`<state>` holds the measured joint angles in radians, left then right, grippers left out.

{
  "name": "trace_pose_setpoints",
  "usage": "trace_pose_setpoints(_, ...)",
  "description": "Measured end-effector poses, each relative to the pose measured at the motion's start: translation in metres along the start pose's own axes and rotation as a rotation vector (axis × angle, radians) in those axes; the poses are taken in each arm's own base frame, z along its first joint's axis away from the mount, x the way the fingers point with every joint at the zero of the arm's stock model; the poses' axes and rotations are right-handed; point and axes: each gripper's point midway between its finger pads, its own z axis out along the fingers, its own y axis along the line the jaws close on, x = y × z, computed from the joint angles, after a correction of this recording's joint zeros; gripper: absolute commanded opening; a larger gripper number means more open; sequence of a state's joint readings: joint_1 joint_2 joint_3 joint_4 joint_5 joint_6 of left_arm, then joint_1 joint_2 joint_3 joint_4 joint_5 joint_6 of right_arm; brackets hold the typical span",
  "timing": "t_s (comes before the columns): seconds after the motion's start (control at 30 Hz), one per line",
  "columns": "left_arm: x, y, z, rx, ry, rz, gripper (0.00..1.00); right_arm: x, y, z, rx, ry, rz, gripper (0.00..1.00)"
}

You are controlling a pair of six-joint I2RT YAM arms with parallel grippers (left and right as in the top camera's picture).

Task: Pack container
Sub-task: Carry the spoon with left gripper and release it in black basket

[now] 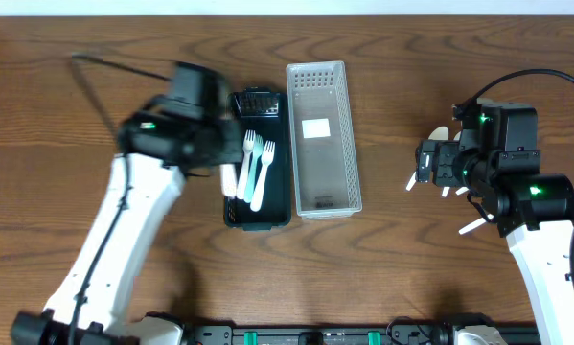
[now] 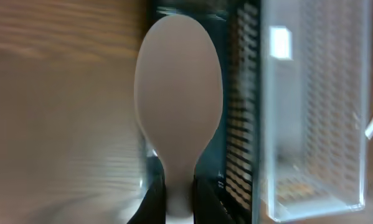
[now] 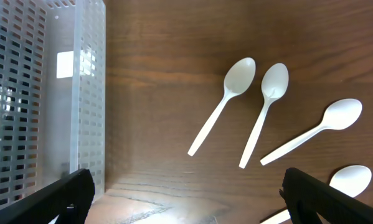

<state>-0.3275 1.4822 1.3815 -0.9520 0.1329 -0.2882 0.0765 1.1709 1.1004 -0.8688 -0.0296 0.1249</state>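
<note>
Wooden table (image 1: pixel 411 57): dark tray (image 1: pixel 258 224) holds forks (image 1: pixel 258 168).

Bright even light; left wrist view motion-blurred, spoon (image 2: pixel 179 93) soft; table (image 3: pixel 174 208) glare.

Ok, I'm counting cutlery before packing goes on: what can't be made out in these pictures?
- Overhead: the right arm covers most of the loose spoons.
- Right wrist: the lowest spoon is cut off by the frame edge.
- Left wrist: blurred; the held spoon hides much of the dark tray.
- Overhead: the left end effector is motion-blurred.
</note>
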Motion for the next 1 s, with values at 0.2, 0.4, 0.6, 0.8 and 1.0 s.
trace_pose_setpoints(0.2, 0.015, -0.038, 0.057, 0.009, 0.105, 0.101, 0.06, 0.001, 0.0, 0.0, 0.0, 0.005, 0.0, 0.99)
trace_pose_setpoints(0.4, 0.032, -0.027, 0.119, -0.051, 0.241, 0.093, 0.06, 0.008, -0.001, 0.0, 0.004, 0.034, 0.001, 0.99)
trace_pose_setpoints(0.6, 0.033, -0.015, 0.129, -0.069, 0.266, 0.081, 0.39, 0.01, -0.001, 0.0, 0.005, 0.039, 0.002, 0.99)
trace_pose_setpoints(0.8, 0.019, -0.004, 0.112, -0.064, 0.217, 0.067, 0.56, 0.009, -0.001, 0.0, 0.004, 0.037, 0.001, 0.99)
trace_pose_setpoints(1.0, 0.009, -0.004, 0.052, -0.049, 0.143, 0.094, 0.57, 0.001, -0.001, 0.0, 0.003, 0.006, 0.028, 0.99)
